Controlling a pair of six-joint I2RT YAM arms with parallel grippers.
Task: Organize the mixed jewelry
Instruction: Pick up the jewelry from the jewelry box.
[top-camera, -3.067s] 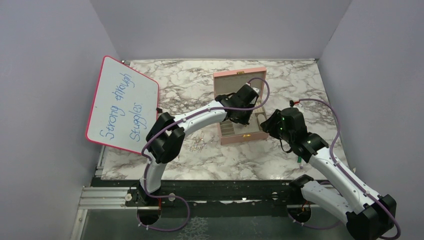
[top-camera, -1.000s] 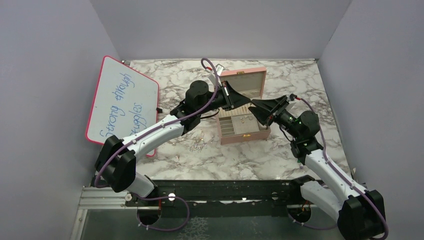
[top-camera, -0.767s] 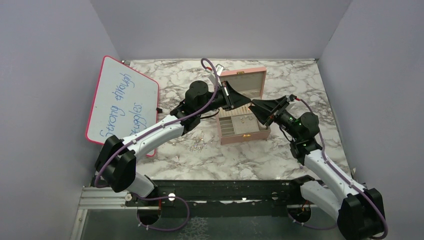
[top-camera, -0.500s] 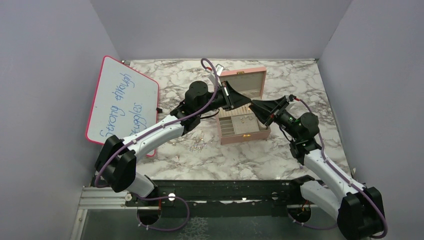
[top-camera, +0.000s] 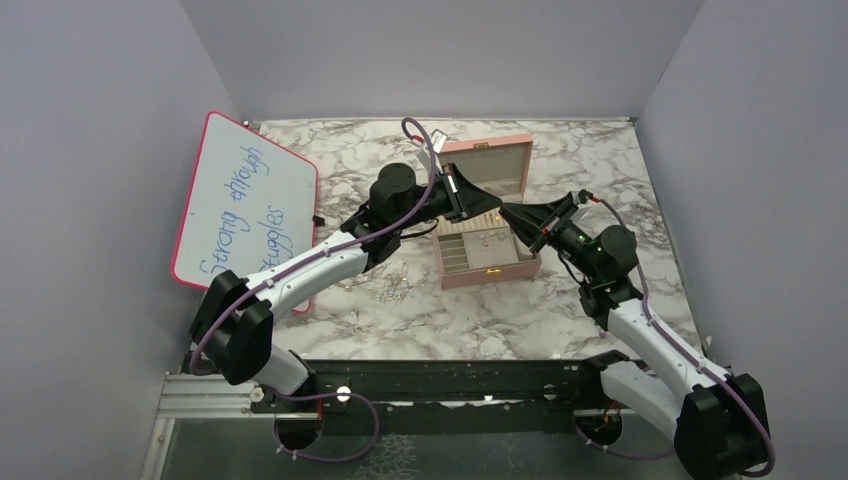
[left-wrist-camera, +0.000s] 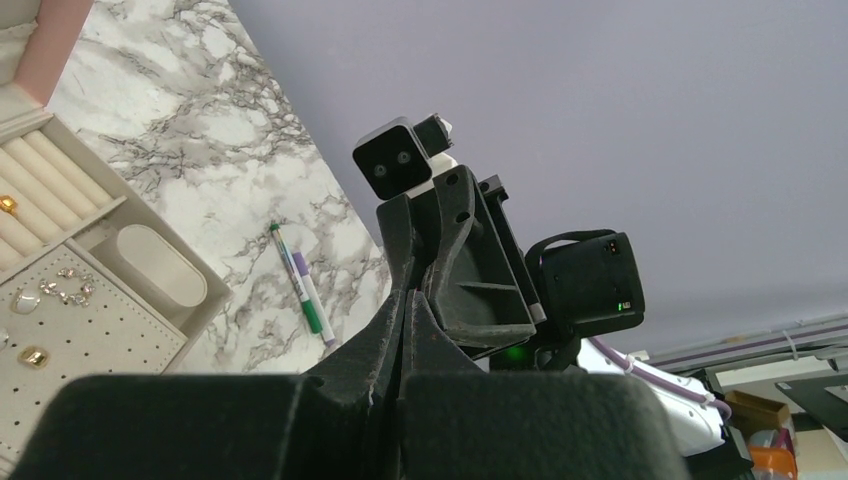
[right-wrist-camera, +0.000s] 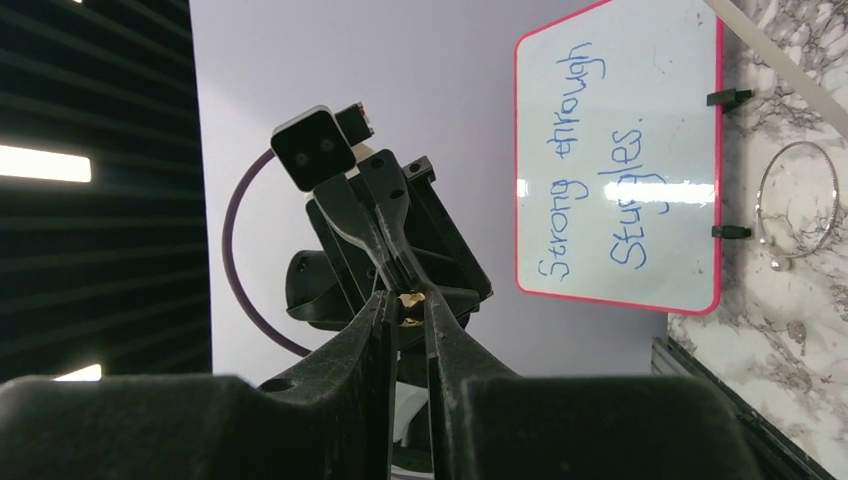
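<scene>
Above the open pink box (top-camera: 492, 272) my two grippers meet tip to tip. A tiny gold piece (right-wrist-camera: 408, 303) of the mixed jewelry hangs in the air there. My left gripper (top-camera: 495, 207) is shut, and in the right wrist view its tips touch the piece from above. My right gripper (right-wrist-camera: 408, 300) has closed its fingers against both sides of it. More jewelry lies in the box tray (left-wrist-camera: 62, 290) and loose on the marble (top-camera: 392, 290). A thin silver hoop (right-wrist-camera: 795, 205) lies near the whiteboard.
A pink-framed whiteboard (top-camera: 245, 210) leans at the table's left edge. A green-and-white marker pen (left-wrist-camera: 300, 290) lies on the marble right of the box. The box lid (top-camera: 492, 165) stands upright behind the grippers. Grey walls close in three sides.
My right gripper's fingers have narrowed onto the gold piece over the last second. Both arms stayed almost still above the box. Three seconds ago both grippers were down at the box.
</scene>
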